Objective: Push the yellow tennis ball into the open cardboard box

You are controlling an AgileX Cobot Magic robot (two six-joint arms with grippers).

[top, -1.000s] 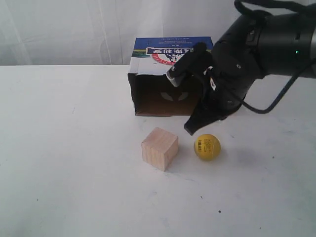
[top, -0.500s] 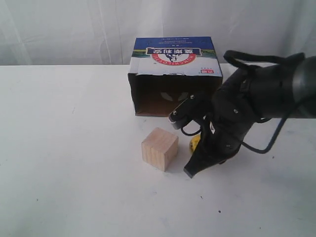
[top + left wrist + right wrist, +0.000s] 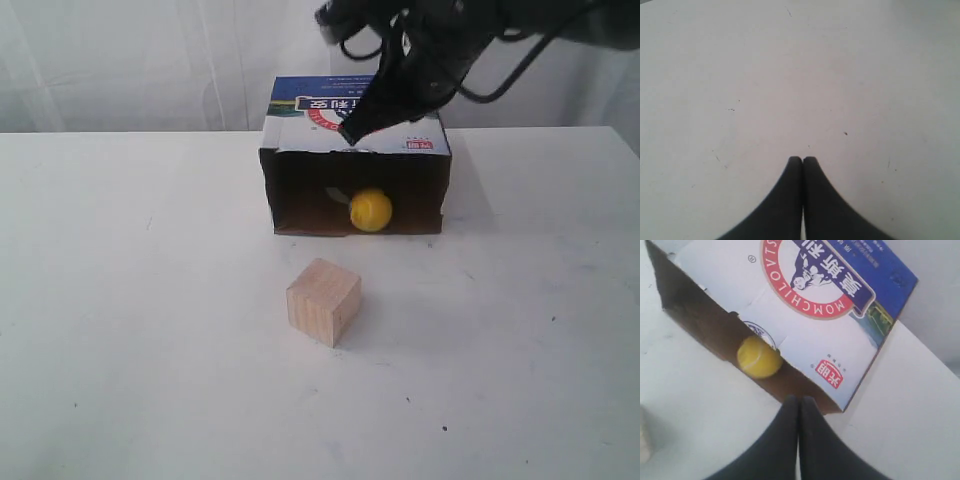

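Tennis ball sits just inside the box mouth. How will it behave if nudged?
The yellow tennis ball is a sphere, so a light touch would probably send it rolling. The open cardboard box shows no front lip, so the ball could easily roll out. Its matte surface likely slows it somewhat.

Fuzzy felt ball (image 3: 371, 210); cardboard box (image 3: 298, 128) with glossy printed top, dull brown inside; pale smooth wood cube (image 3: 323, 300); matt white speckled table (image 3: 150, 350).
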